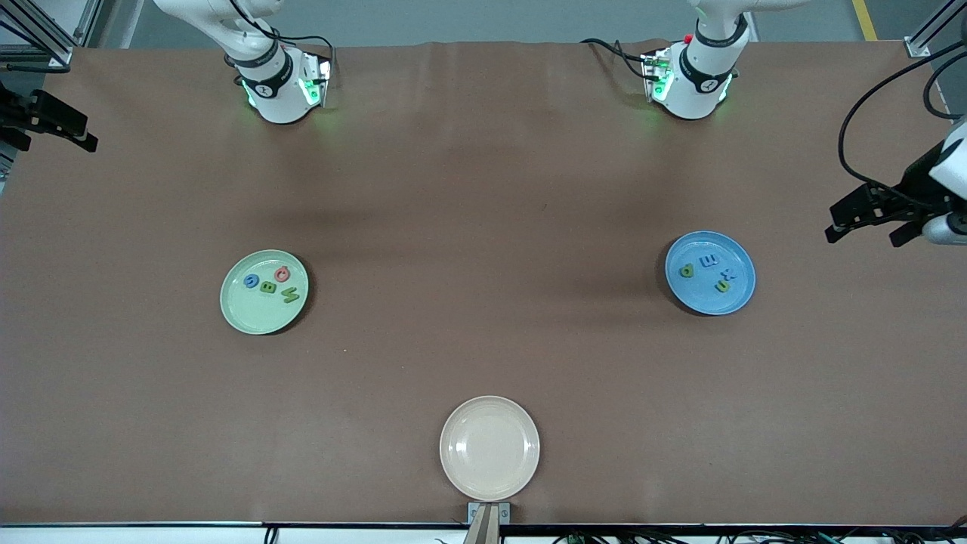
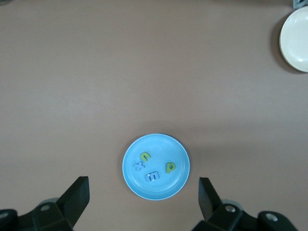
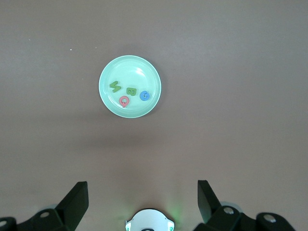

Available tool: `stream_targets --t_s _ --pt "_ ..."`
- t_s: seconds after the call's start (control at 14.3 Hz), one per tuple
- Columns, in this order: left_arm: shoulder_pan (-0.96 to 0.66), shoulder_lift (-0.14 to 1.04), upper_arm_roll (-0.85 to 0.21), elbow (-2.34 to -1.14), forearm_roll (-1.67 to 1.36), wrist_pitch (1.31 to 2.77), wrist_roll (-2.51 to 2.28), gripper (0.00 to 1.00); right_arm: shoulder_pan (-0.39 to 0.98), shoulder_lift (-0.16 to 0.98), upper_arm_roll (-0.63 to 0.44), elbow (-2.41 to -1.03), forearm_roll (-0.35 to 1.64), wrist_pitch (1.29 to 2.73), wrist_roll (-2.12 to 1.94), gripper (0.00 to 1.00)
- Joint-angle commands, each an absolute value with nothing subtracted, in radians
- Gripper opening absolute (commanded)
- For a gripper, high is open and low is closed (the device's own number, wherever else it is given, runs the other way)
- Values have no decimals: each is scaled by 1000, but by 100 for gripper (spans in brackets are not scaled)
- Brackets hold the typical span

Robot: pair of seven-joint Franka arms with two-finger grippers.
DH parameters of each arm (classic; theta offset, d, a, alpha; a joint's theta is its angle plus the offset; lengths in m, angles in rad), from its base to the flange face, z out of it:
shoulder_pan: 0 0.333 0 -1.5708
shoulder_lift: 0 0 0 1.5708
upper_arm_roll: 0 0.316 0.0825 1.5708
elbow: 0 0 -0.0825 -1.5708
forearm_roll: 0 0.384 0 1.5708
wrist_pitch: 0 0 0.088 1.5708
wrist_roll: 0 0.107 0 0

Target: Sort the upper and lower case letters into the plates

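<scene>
Green plate (image 1: 240, 311) and blue plate (image 1: 736, 301) hold letters — grippers open.

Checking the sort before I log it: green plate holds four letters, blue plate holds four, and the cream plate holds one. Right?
Not quite. The cream plate holds nothing, as the front view shows. The rest stands: the green plate holds four letters and the blue plate holds four.
</scene>
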State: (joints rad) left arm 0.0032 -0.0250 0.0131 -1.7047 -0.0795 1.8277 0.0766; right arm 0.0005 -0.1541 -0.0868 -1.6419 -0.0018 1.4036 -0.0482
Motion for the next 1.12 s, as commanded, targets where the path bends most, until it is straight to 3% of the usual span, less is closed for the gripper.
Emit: stream_targets --t_s 0.0,1.05 --pt "11 -23 14 -1628 -59 1755 77 100 8 -175 -87 -1654 -8 1402 -41 100" --pt "11 -46 -31 -1582 3 1689 -17 100 17 -175 -87 -1652 -8 1402 -41 100"
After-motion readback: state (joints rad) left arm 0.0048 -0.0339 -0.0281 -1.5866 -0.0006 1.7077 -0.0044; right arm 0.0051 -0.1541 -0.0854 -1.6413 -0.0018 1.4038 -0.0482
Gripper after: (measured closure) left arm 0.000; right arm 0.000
